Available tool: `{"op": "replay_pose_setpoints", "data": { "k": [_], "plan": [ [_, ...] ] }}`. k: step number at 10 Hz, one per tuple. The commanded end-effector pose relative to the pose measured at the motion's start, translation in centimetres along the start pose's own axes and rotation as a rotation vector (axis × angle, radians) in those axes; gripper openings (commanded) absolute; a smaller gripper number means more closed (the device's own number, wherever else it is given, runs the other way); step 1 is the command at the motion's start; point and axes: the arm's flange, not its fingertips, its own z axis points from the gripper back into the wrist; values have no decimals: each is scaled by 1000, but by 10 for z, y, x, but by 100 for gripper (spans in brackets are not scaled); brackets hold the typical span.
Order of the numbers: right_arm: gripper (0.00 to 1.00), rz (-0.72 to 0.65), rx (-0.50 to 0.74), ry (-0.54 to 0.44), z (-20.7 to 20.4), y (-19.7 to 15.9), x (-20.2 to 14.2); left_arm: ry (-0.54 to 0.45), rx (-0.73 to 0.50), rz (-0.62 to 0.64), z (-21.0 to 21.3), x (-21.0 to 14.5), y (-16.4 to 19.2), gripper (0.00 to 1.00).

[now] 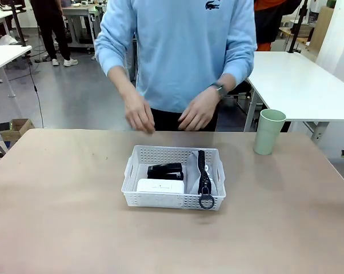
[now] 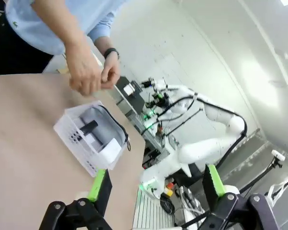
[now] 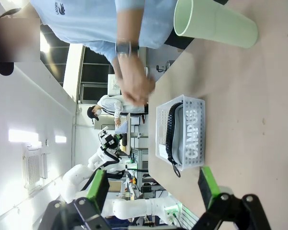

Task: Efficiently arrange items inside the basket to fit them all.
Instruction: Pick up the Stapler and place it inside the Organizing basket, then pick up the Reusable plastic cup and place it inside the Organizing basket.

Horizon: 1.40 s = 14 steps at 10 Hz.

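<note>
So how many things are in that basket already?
3: the stapler at left, the white box just nearer the camera, and the pouch along the right side. Smaller things underneath could be hidden.

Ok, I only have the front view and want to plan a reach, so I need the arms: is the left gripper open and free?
Observer: Yes. The left gripper stands open, with nothing between its green pads.
Operator: And the other one?
Observer: The right gripper is open and empty too.
Operator: I can see a black zipper along one side of the basket. What does it belong to?
Observer: A grey pouch printed CAMPUS, standing on its long edge against one short wall of the basket.
</note>
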Motion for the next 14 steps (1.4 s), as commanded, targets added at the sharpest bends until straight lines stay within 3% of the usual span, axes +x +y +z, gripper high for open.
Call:
{"op": "replay_pose_setpoints", "data": {
  "k": [1,14],
  "plan": [
    [100,-6,7,-1,1,3,-1,78,3,-62,-14,2,-39,100],
    [100,-6,7,-1,1,3,-1,78,3,-62,-14,2,-39,100]
  ]
}}
